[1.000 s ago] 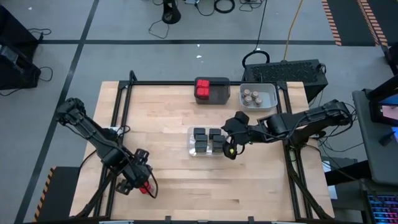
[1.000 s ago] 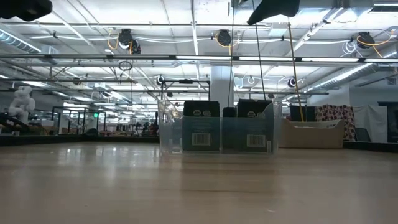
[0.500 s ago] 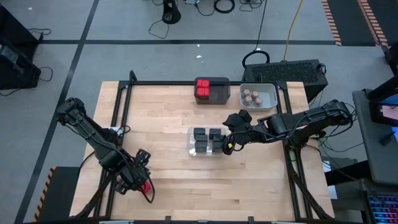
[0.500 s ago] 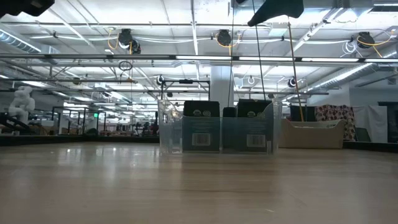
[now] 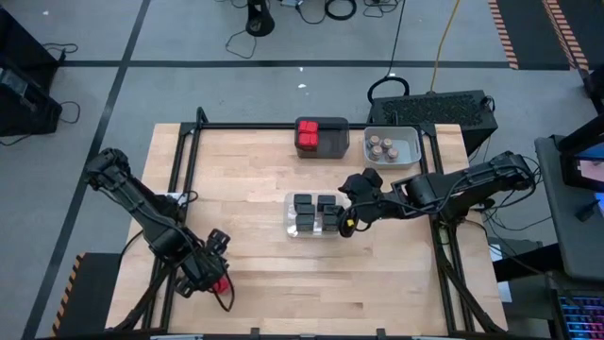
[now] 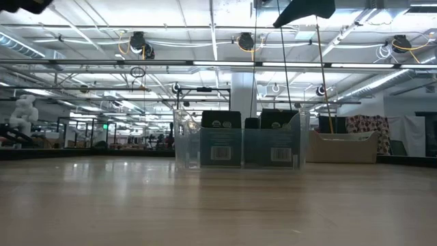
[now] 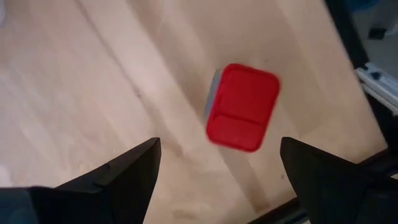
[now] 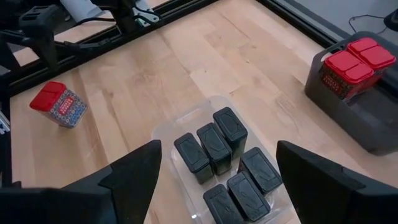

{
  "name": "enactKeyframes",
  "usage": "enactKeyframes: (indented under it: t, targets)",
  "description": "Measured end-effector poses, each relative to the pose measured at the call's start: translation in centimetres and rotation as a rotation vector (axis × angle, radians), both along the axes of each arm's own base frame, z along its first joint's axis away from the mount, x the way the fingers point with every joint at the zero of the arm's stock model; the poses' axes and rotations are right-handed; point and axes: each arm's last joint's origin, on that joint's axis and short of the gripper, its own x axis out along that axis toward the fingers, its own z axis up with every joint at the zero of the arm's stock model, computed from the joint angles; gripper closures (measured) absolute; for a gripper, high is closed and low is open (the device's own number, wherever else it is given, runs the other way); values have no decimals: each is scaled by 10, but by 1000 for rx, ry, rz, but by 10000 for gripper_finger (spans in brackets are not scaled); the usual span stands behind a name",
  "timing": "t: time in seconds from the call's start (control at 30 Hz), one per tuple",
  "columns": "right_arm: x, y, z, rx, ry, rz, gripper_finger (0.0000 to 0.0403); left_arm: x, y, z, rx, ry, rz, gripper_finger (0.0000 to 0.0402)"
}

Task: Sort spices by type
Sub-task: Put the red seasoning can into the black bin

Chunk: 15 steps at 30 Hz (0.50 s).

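One red-topped spice box [image 7: 242, 107] stands upright on its base near the table's near-left corner [image 5: 223, 283]; the right wrist view also shows this box [image 8: 59, 104]. My left gripper [image 7: 217, 177] hovers open above it, one finger off to each side, touching nothing. My right gripper [image 8: 224, 186] is open above the right end of the clear bin [image 5: 291, 215]. That bin holds several black boxy spices [image 8: 214, 146].
A dark grey bin [image 5: 332, 142] at the far edge holds red-topped boxes [image 8: 356, 62]. Right of it, a light grey bin [image 5: 408, 142] holds several tan-lidded jars [image 5: 381, 145]. Bare wood lies between the clear bin and the lone red box. A black frame rail runs along the table's edges.
My right gripper has barely moved, staying over the clear bin's right end. My left arm's dark shape has slid upward in the low view, but that gripper has stayed at about the same height above the red box. The box has stayed put.
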Motion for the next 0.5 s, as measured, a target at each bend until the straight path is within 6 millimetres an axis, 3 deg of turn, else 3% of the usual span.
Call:
enactKeyframes:
  t: [0.17, 0.5]
  targets:
    - [0, 0, 0, -5, 2, 1, 101, 0, -10, -6, 21, -16, -106, 68]
    - [-1, 0, -1, -11, 24, 8, 101, 4, -23, -16, -33, -7, -106, 68]
